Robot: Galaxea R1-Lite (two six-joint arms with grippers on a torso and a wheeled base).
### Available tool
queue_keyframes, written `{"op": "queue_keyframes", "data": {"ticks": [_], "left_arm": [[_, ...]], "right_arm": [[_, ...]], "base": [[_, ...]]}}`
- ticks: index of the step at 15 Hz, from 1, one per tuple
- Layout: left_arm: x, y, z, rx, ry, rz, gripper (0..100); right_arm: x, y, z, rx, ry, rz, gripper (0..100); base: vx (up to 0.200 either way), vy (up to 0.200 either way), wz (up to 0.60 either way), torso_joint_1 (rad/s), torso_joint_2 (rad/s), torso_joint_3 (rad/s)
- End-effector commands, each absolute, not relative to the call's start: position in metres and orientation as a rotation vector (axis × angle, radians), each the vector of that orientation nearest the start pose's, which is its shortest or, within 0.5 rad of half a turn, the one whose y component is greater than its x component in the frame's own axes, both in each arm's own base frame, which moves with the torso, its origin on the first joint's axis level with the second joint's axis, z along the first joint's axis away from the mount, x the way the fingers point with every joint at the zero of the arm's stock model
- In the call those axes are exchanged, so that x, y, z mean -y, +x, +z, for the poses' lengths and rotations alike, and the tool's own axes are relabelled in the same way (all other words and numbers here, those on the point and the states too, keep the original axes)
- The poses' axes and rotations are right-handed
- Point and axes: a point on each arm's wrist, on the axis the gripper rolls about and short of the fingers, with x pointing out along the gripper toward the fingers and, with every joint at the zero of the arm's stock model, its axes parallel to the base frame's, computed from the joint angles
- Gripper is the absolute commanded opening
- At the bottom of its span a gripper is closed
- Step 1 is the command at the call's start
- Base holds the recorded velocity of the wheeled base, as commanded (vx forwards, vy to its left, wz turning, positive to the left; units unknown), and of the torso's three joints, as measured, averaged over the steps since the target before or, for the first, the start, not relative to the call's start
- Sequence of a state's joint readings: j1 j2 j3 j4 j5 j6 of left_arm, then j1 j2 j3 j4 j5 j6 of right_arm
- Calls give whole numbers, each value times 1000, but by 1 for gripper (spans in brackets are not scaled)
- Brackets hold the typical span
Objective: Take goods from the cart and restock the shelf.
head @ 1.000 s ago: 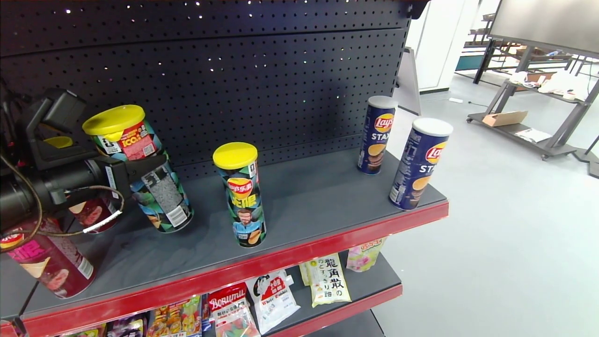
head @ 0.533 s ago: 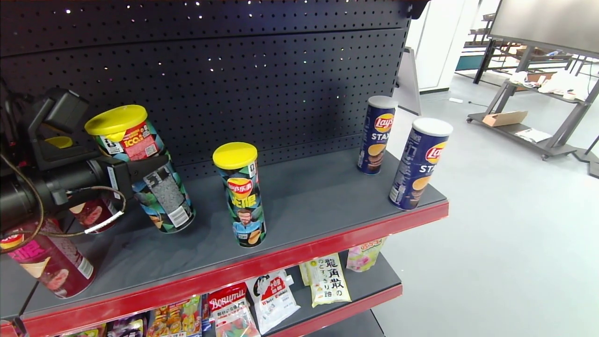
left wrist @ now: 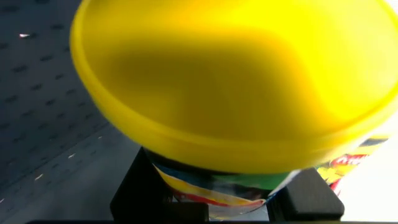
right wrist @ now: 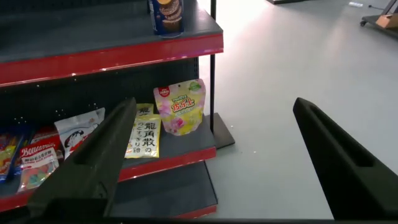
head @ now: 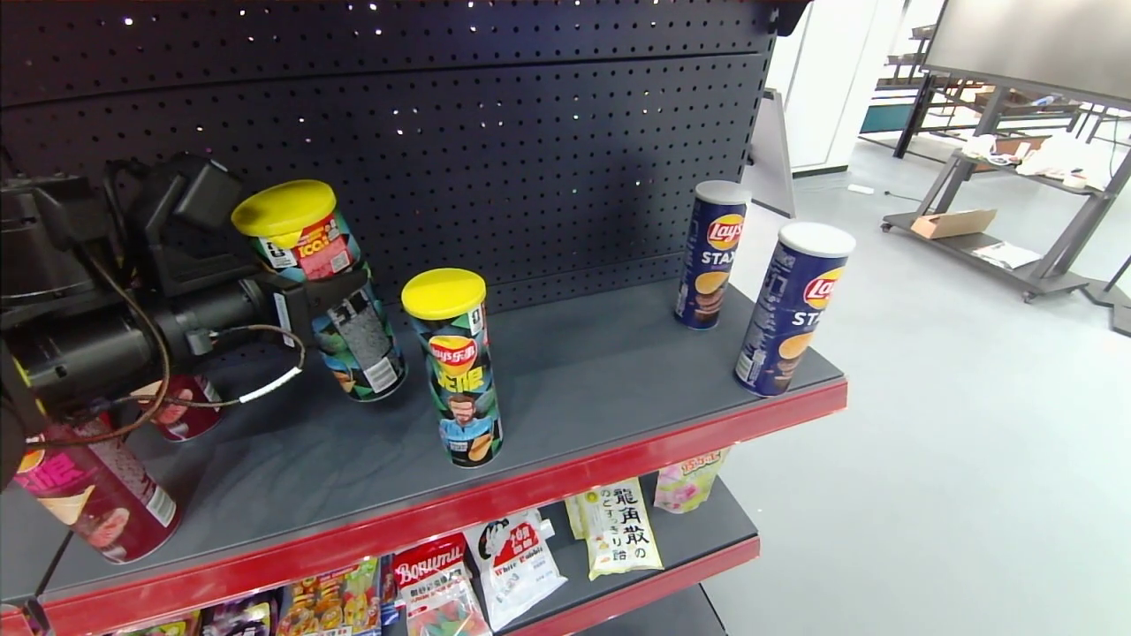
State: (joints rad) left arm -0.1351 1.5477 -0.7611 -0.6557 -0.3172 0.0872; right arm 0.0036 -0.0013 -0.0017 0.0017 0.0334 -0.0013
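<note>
My left gripper is shut on a yellow-lidded chip can, which tilts over the grey shelf board close to the black pegboard back. I cannot tell whether the can's base touches the board. In the left wrist view the can's yellow lid looms large, and a black finger presses each side of the can. A second yellow-lidded can stands upright just to the right and nearer the front. My right gripper is open and holds nothing, low down facing the lower shelves.
Two blue cans stand at the shelf's right end. Red cans stand at the left, under my left arm. Snack bags lie on the lower shelf. Open floor lies to the right.
My left arm has carried the tilted yellow-lidded can to the right and back toward the pegboard, closer to the standing yellow-lidded can. Nothing else has moved.
</note>
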Motion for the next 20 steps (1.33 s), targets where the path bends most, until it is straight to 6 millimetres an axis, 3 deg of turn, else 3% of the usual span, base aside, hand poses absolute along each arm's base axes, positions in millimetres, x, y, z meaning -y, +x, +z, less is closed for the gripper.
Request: {"op": "queue_keyframes", "data": {"ticks": [1,6,11,14,20], "left_arm": [[47,280,206,-146,71,-466,0],[49,296,189,-192,70,-463,0],[56,338,178,-175,75,-452,0],[61,352,174,-160,77,-458,0],[81,376,169,-144,77,-500,0]], "right_arm": [[-1,-23,76,0,-2,38,100],[-1,-23,76,0,-2,38,100],[-1,-23,76,0,-2,37,100],[-1,-23,76,0,-2,37,100],[-1,-23,76,0,-2,37,100]], "base": [[0,0,0,0,0,0],[0,0,0,0,0,0],[0,0,0,0,0,0],[0,0,0,0,0,0],[0,0,0,0,0,0]]}}
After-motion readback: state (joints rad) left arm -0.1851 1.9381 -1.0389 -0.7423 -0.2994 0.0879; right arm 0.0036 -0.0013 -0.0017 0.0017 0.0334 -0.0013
